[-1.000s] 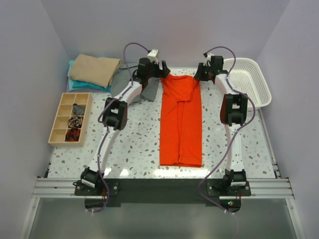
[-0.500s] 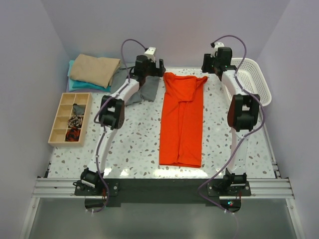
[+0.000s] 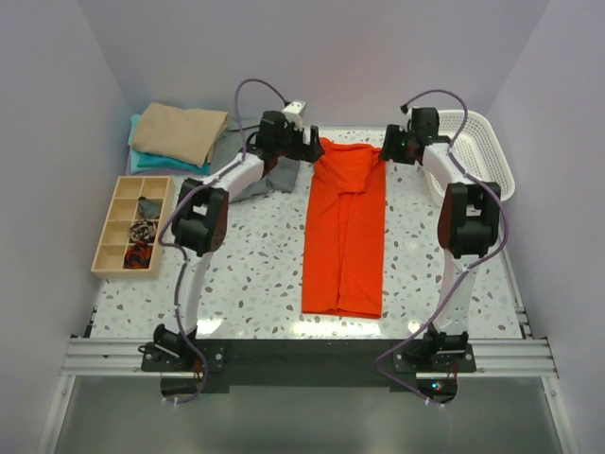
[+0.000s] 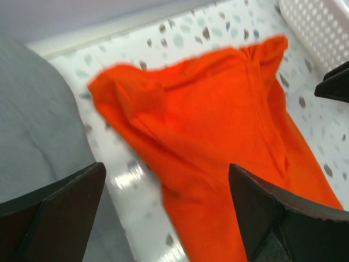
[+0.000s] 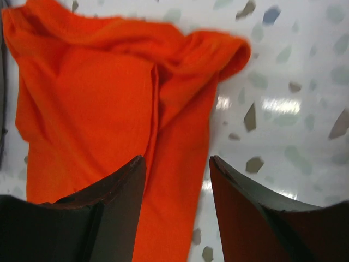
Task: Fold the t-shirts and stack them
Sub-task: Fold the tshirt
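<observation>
Orange-red t-shirt: laid as a long strip on the surface.
Left hand: held wide, empty, at that shirt's far left corner.
Right hand: parted, empty, at its far right corner.

A table with a white top speckled in grey and brown chips fills the middle of the room as seen from above. It is closed in by a plain pale lilac back wall, and by a left wall and a right wall of the same colour that stand close to its edges. Along its near edge runs a silver metal rail with a black plate across its middle, and below that lies a dull grey surface. Soft, even light from above leaves a pale glare on the tabletop near the front edge, also seen as bright patches in both wrist views.
</observation>
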Tool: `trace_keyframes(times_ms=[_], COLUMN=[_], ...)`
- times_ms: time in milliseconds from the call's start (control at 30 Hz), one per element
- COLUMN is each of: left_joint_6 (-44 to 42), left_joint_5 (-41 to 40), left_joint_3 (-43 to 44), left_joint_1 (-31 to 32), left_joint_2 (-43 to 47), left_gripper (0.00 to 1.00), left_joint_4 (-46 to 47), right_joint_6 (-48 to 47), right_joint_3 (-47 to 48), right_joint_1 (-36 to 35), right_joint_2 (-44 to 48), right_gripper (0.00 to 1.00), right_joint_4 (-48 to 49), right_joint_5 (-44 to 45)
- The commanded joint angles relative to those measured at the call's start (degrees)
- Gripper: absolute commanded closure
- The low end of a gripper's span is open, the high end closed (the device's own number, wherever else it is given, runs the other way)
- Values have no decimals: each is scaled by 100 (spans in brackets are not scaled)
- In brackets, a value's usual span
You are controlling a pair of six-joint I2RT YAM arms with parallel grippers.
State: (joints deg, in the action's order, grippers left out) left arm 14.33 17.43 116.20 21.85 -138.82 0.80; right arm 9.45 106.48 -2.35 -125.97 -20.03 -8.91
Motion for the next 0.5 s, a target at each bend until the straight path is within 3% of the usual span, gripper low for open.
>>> trace_keyframes(times_ms=[0,100,233,467], left_joint_6=[115,105,255,676], left_joint_5=[-28,-450,-337,41], left_joint_3=[-1483,-2696,-4215,-5817], left_joint_1=[363,566,707,1383], left_joint_2=[1389,2172,2965,4098], left_gripper=[0,0,0,0], left_joint_4=[297,438,649,728], right_joint_6=[645,514,311,618], right_joint_3=[-1370,-1988,-2745,-4142], right_joint_1=[-37,-64,-292,-968], right_joint_2=[1231,1830,2427,3595], right_gripper=[45,45,46,46], right_joint_4=[-99,-446,-862,-994], right_joint_5=[-858,-1182,-1246,-1183])
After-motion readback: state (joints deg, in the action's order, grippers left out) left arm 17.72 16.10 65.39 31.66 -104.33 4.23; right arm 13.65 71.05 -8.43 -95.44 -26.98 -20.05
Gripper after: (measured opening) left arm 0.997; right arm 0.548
